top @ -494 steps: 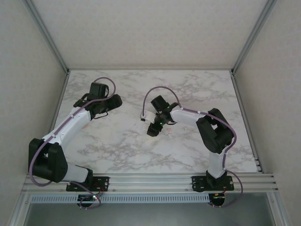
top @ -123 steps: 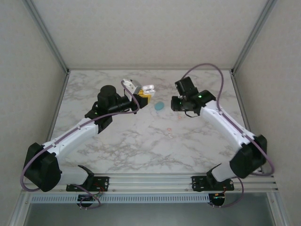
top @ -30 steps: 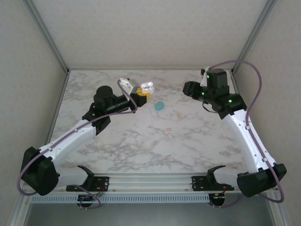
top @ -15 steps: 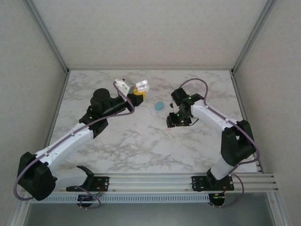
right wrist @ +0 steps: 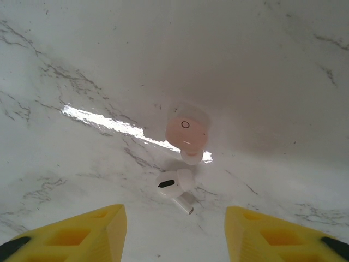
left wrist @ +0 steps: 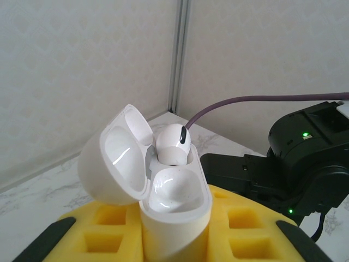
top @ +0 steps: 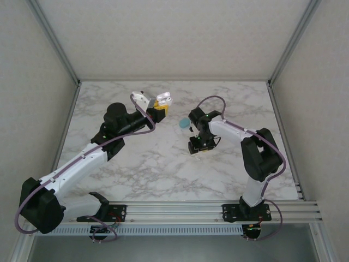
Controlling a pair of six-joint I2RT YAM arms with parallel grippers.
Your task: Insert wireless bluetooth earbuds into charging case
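In the top view the left tool (top: 158,111) sits in the upper middle of the frame, raised above the marble counter (top: 136,164), and it is clenched on a white charging case (top: 164,99). The left wrist view shows that case (left wrist: 175,210) standing upright at the centre of the frame between the yellow pads (left wrist: 109,229), with its lid (left wrist: 115,157) swung open toward the left. One earbud (left wrist: 173,143) sits in the far socket of the case, its rounded white head poking above the rim. The nearer socket is empty. The right tool (top: 197,146) is just right of centre in the top view, pointed down close over the counter, with a teal oval object (top: 184,124) lying on the marble just above and left of it. In the right wrist view the right tool (right wrist: 177,234) is released, its two yellow fingers (right wrist: 82,232) standing apart at the lower corners with bare counter (right wrist: 82,65) between them. Ahead of the gap, near the middle of that frame, a white earbud (right wrist: 174,185) lies on its side on the marble. A pinkish earbud (right wrist: 187,131) rests just above it, the two very close or touching, neither touched by the fingers.
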